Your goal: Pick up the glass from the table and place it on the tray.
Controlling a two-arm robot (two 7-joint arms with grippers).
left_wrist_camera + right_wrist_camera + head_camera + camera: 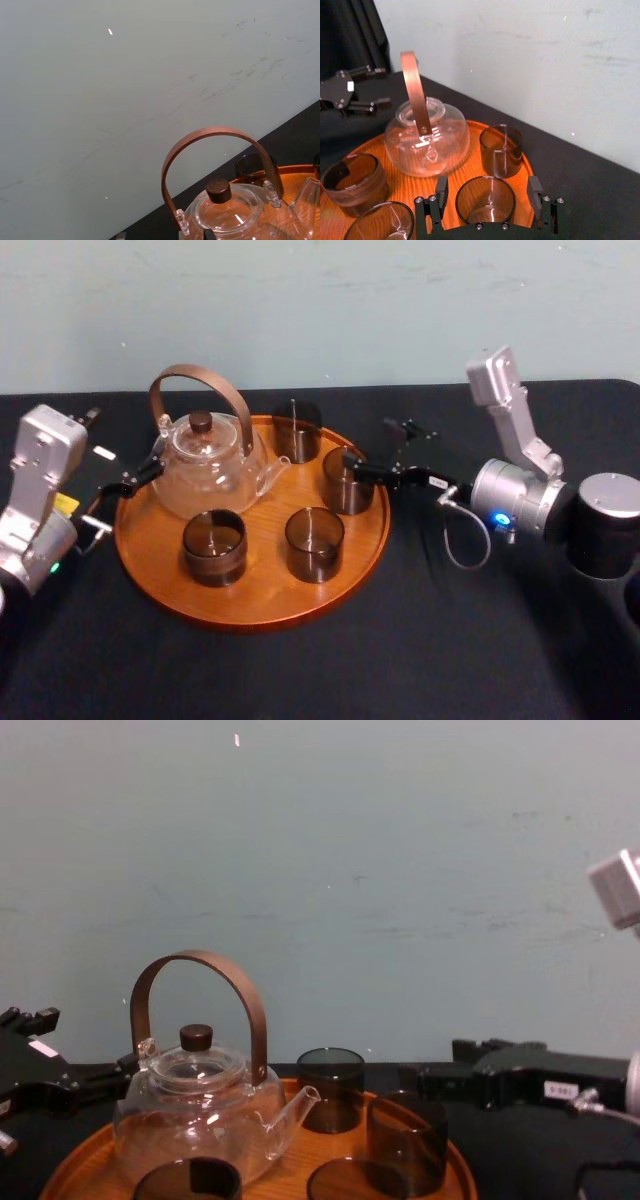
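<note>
The glass [347,483], dark and smoky, stands upright on the right side of the round wooden tray [250,615]. My right gripper [365,455] reaches in from the right and is open just clear of it. In the right wrist view the glass [485,200] appears between the two fingers [441,189] with a gap on each side. From the chest view the glass [407,1140] is just below the right gripper [430,1085]. My left gripper [140,477] hovers at the tray's left edge beside the teapot, its fingers apart and holding nothing.
A glass teapot [205,465] with a brown arched handle fills the tray's back left. Three more dark glasses stand on the tray: one at the back [297,430] and two at the front [214,545] [314,543]. The black table [450,640] spreads around the tray.
</note>
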